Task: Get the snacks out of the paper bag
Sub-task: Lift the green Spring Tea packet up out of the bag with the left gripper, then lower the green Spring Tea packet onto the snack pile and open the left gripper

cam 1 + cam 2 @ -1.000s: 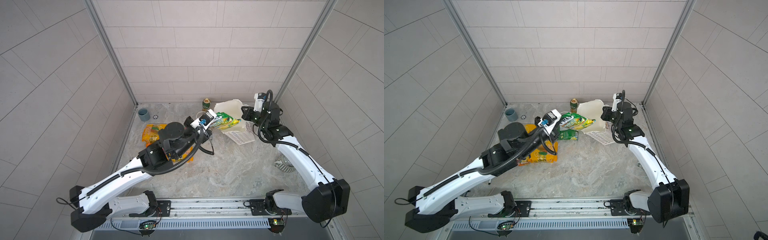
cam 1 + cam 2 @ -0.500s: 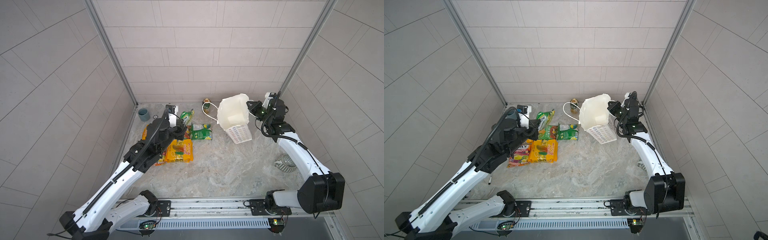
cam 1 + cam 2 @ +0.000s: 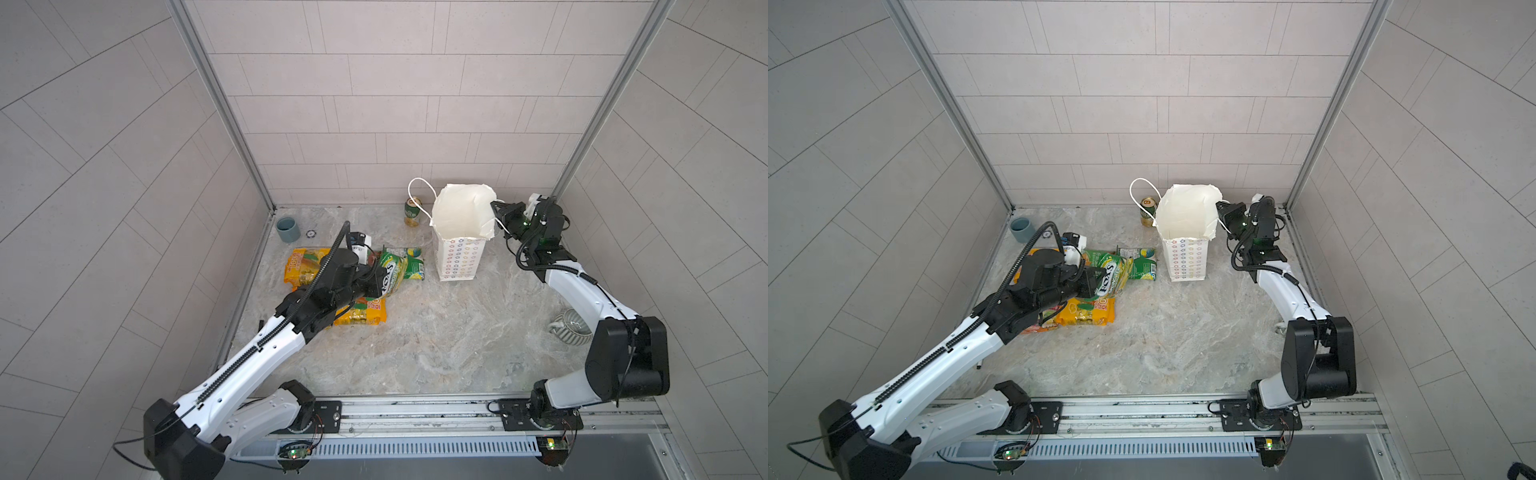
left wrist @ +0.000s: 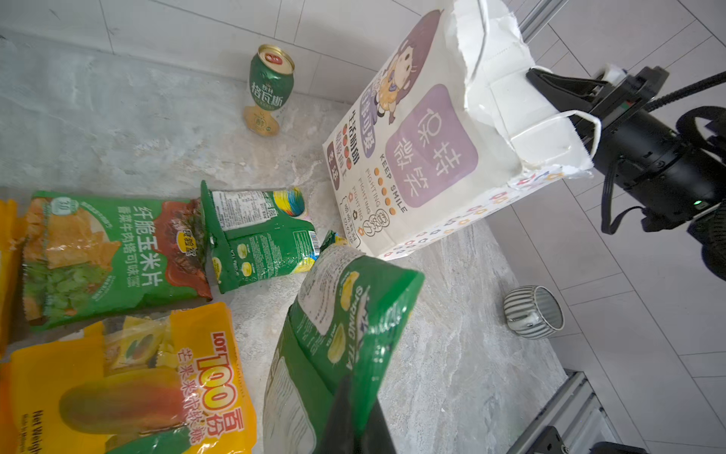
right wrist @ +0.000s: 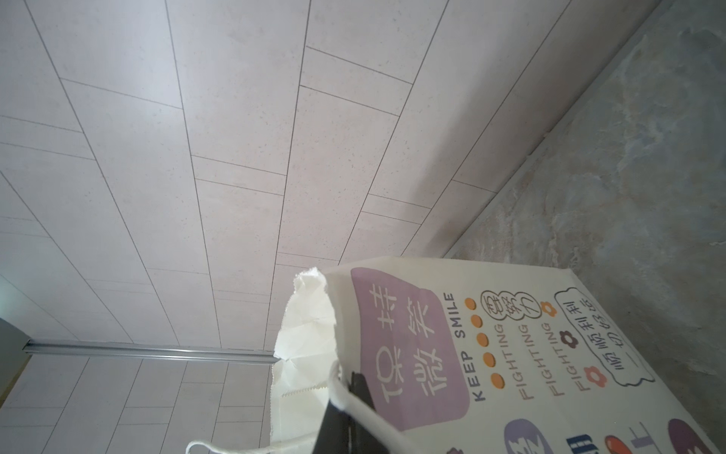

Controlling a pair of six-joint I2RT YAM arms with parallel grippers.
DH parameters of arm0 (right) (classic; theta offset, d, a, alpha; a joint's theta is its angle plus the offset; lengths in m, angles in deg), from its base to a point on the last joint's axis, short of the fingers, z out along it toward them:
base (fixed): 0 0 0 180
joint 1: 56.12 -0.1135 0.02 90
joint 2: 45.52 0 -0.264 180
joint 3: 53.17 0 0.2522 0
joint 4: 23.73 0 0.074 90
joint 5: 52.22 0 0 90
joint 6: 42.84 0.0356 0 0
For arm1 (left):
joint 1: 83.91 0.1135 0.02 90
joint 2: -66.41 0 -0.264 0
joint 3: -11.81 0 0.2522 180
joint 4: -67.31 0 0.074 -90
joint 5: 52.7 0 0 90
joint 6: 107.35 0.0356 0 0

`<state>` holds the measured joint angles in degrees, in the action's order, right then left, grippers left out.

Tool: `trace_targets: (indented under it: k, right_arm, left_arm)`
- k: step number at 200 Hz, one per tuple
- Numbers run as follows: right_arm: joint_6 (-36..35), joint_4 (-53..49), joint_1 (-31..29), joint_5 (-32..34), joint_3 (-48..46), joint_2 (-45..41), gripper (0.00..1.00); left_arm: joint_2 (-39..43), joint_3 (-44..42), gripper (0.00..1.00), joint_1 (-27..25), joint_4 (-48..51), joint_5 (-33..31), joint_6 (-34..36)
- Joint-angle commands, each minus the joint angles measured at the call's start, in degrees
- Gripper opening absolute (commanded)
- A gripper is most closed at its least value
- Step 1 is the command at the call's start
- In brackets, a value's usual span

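Paper bag [image 3: 458,257] now upright near green snack [image 3: 392,275], earlier tilted

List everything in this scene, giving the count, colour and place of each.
snacks: six, green, yellow, orange; five lying left of bag, one held.
bag: one, white, upright, rear.
can: one, green-gold, back wall, left of bag.
cup: one, grey-blue, rear left corner.
disc: one, black, beside cup.
mug: one, striped grey, upright, far right.
left gripper: one, black, shut on green snack.
right gripper: one, black, shut on bag rim.
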<state>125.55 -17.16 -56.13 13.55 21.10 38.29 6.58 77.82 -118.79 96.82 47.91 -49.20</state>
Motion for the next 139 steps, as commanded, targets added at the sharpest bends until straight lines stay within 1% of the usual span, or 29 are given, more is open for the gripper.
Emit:
trace_targets:
  k: [1,27,38,74,85,97,109,139]
  right_arm:
    - [3.6,4.6,0.7,-1.0,-0.1,-0.8,0.0]
    - [4.3,4.7,1.4,-2.1,-0.9,-0.3,0.0]
    - [4.3,4.9,1.7,-2.4,-1.4,-0.4,0.0]
    - [4.8,5.8,2.5,-2.7,-2.1,0.4,0.0]
    - [5.7,6.2,2.5,-3.3,-2.0,0.8,0.0]
    - [6.2,6.8,2.5,-3.3,-2.0,1.2,0.0]
    - [6.2,6.9,2.6,-3.3,-2.0,1.4,0.0]
    - [5.9,6.3,2.6,-3.3,-2.1,1.5,0.0]
  left_arm:
    - [-3.2,-2.0,0.0,0.3,-10.3,5.0,-5.7]
    - [-7.0,-4.7,0.0,-0.1,-17.5,7.0,-12.3]
    - [-8.6,-4.9,0.0,-0.7,-19.7,7.5,-13.4]
    - [-13.3,-3.2,0.0,-3.2,-21.6,7.9,-14.4]
    - [-15.0,-3.5,0.0,-3.3,-23.3,8.6,-16.7]
    - [-16.9,-4.7,0.0,-3.5,-27.8,10.0,-19.5]
    - [-18.5,-5.9,0.0,-3.7,-31.2,9.8,-21.8]
    - [-21.3,-7.6,0.0,-3.8,-30.3,7.2,-22.9]
